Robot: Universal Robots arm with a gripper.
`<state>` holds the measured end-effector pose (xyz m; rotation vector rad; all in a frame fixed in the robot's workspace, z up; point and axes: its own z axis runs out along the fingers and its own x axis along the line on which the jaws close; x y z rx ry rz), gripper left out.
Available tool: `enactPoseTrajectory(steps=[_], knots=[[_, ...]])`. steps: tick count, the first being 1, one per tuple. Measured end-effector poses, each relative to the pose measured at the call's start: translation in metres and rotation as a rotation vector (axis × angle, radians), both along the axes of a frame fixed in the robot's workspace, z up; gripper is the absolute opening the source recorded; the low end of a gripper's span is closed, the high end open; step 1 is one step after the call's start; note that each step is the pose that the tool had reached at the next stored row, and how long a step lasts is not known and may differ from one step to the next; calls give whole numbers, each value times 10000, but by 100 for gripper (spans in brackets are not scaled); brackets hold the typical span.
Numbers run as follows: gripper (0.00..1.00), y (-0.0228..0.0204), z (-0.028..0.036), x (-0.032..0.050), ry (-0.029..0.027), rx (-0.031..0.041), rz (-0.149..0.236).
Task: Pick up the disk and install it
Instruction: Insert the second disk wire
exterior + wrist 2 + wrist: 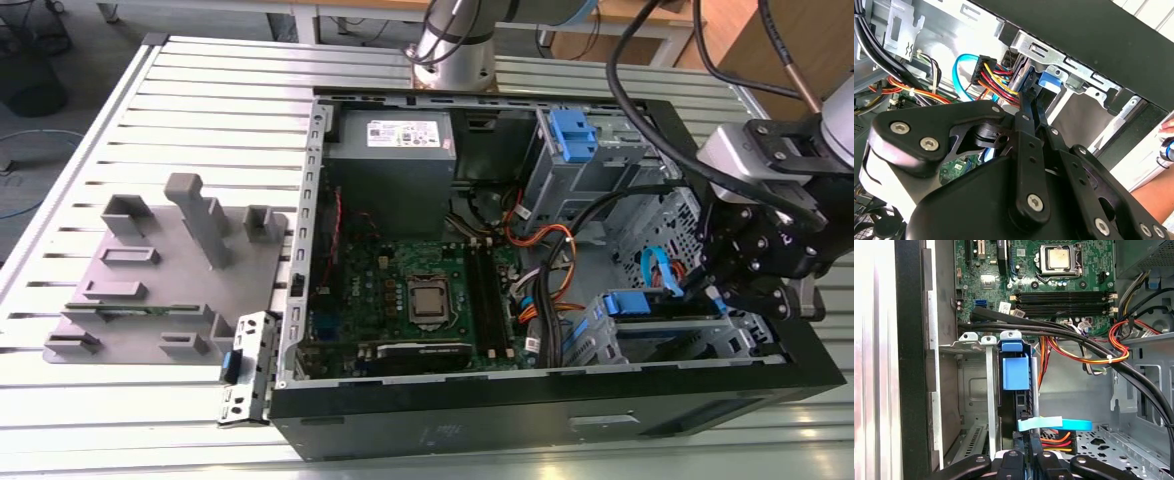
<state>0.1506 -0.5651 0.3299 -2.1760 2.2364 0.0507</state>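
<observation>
The disk (638, 306) sits in the lower drive cage at the case's front corner, at the exterior view's right, with its blue carrier frame showing. In the first wrist view it stands edge-on in the metal cage, blue frame tab (1015, 372) facing the motherboard. My gripper (727, 295) reaches down into the case right behind it. In the second wrist view the black fingers (1026, 117) lie close together, tips (1029, 97) at the disk's blue end (1050, 80). The first wrist view shows the gripper (1029, 440) shut, its tips at the disk's rear edge beside a light-blue cable (1054, 424).
The open black computer case (534, 410) lies on a slatted table. Inside are a motherboard (414, 290), a grey power supply (391, 150), an upper cage with a blue latch (570, 135) and cable bundles (1089, 352). A grey fixture plate (147, 270) lies left. A person's arm (1154, 187) is near.
</observation>
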Motion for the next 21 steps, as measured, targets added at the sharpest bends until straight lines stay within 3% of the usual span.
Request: enactPoseTrajectory(steps=[9, 12, 15, 21], knots=[[17, 0, -15, 0, 1, 10, 0], [30, 0, -14, 0, 0, 7, -1], [30, 0, -12, 0, 0, 3, 0], [30, 0, 72, 0, 0, 4, -1]])
